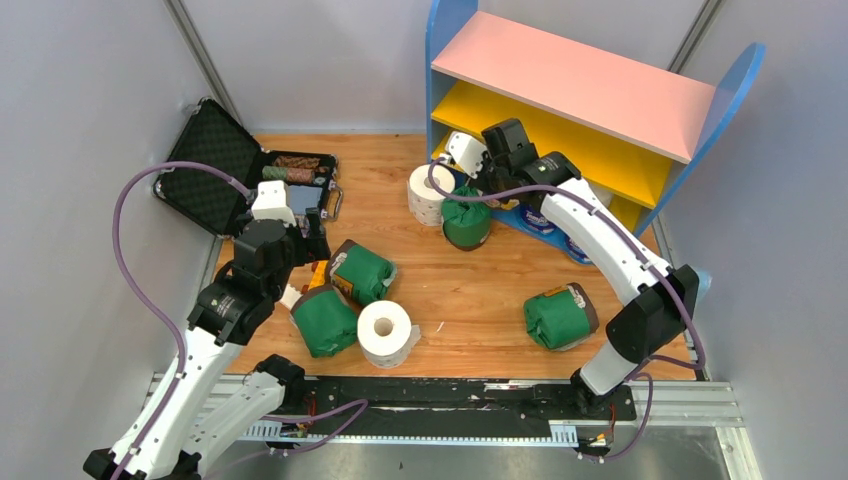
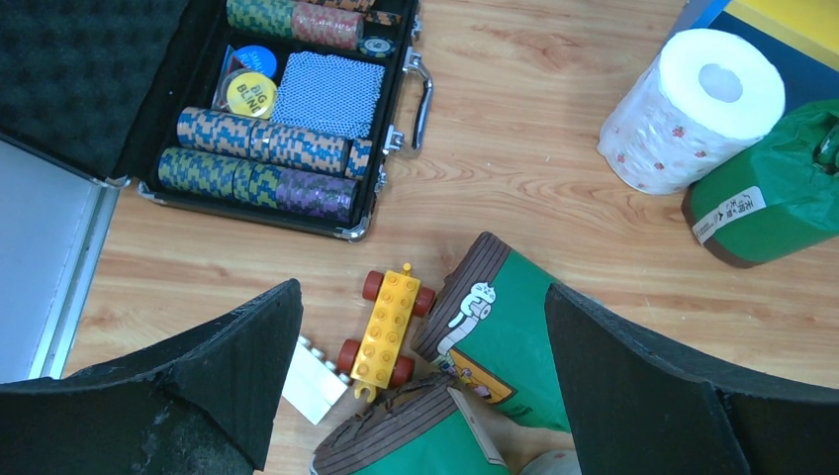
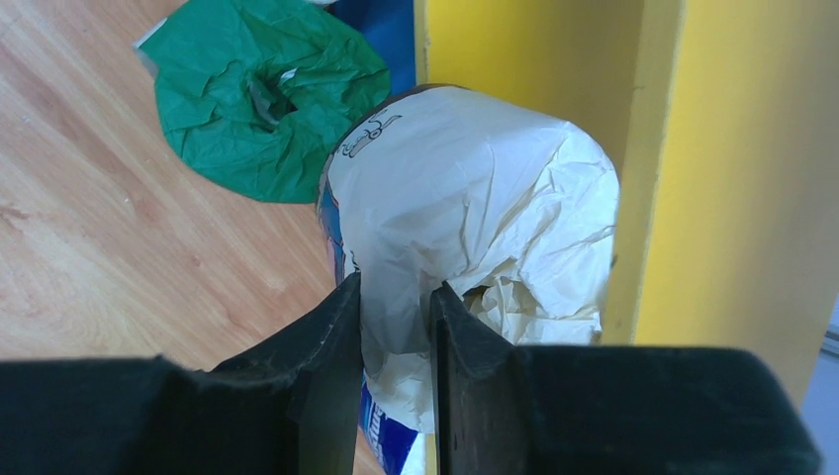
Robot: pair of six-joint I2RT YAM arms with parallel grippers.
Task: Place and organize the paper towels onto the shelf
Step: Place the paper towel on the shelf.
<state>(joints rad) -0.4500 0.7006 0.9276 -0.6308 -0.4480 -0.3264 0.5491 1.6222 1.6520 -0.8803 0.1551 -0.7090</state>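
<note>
Up at the top centre of the overhead view, the right gripper (image 3: 396, 297) is clenched on a cream paper-wrapped towel roll (image 3: 475, 198), its black fingers (image 3: 326, 346) pinching a fold of the crumpled end wrapping. That roll hangs at the left front of the tiered shelf (image 1: 590, 75), a rack with blue side panels, a pink top board and yellow lower boards, and sits just beside a yellow panel; whether it touches the panel cannot be told. Just below it in the frame stands an upright green-wrapped roll (image 1: 466, 222), touching a bare white dotted roll (image 1: 430, 194) on its left. Blue-and-white wrapped rolls (image 1: 545, 220) lie at the foot of the shelf, partly hidden by the right arm. At the left of the frame the left gripper (image 2: 423, 327) is spread wide and holds nothing, hovering over a small yellow toy car with red wheels (image 2: 384, 327) and a white plastic brick (image 2: 315, 381). Two green-wrapped rolls with brown ends (image 1: 362, 272) lie on their sides on the wooden tabletop (image 1: 480, 290) there, with a plain white roll (image 1: 388, 333) near them at lower centre. Another green roll (image 1: 558, 318) lies alone at lower right. An open black hard case (image 1: 215, 165) holding stacked poker chips (image 2: 262, 163) sits at upper left.
</note>
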